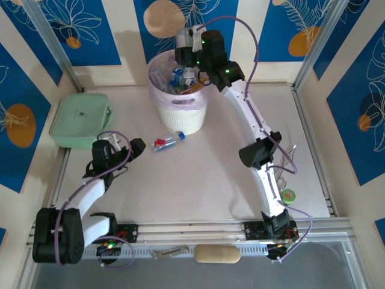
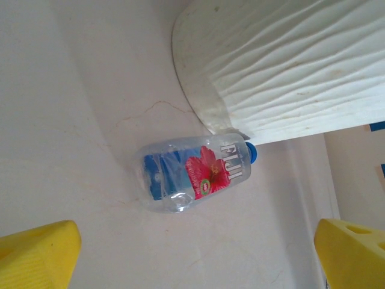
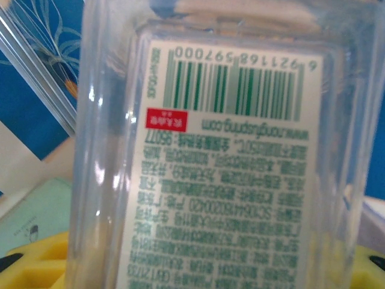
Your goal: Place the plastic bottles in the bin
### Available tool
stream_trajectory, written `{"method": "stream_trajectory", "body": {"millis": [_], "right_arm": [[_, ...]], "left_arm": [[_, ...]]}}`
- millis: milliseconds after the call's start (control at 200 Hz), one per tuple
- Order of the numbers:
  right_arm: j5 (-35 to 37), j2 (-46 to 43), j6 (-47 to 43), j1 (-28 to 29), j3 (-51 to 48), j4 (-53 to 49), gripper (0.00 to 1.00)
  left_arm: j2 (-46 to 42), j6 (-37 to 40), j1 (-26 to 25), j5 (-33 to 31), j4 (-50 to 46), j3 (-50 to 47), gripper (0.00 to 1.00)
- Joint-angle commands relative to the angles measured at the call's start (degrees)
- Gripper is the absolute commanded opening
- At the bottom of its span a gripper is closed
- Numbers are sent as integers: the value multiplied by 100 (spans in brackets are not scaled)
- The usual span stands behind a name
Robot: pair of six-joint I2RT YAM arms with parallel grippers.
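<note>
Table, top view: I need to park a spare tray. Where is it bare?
Bare: the wide middle between the left gripper, the right arm and the near rail, and the back right corner beyond that arm. Crowded: the back, around the bin, lying bottle and green box.

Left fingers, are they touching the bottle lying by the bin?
Apart. Left wrist view shows bare table between the yellow fingers at the bottom corners and the bottle.

looks like a robotics lab test cell: pale counter (image 1: 204, 180) boxed in on three sides by aluminium frame posts (image 1: 53, 45) and printed blue leaf panels (image 1: 84, 30), with two cabled robot arms (image 1: 249, 114) bolted to a metal rail (image 1: 192, 230) at its near edge.
</note>
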Motion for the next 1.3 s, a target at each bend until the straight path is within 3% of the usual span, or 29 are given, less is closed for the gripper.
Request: {"method": "stream_trajectory", "body": {"millis": [0, 235, 375, 510, 665, 1115, 1296], "right_arm": [[-57, 25, -12, -3, -141, -395, 42], [-52, -36, -7, -12, -630, -331, 43], [-19, 21, -75, -12, -644, -459, 50], [22, 19, -92, -12, -589, -440, 70], [87, -15, -118, -3, -381, -373, 100], [385, -848, -650, 171, -447, -375, 99], [558, -1739, -915, 418, -1693, -322, 99]], "left_arm": [[-171, 275, 51, 63, -216, -57, 99], [-106, 348, 50, 69, -228, -21, 99], [5, 279, 51, 100, -117, -24, 99], [98, 260, 51, 153, -81, 6, 99], [160, 255, 50, 159, -72, 66, 100], [631, 635, 42, 355, -52, 564, 99], [1203, 406, 9, 580, 712, 807, 99]]}}
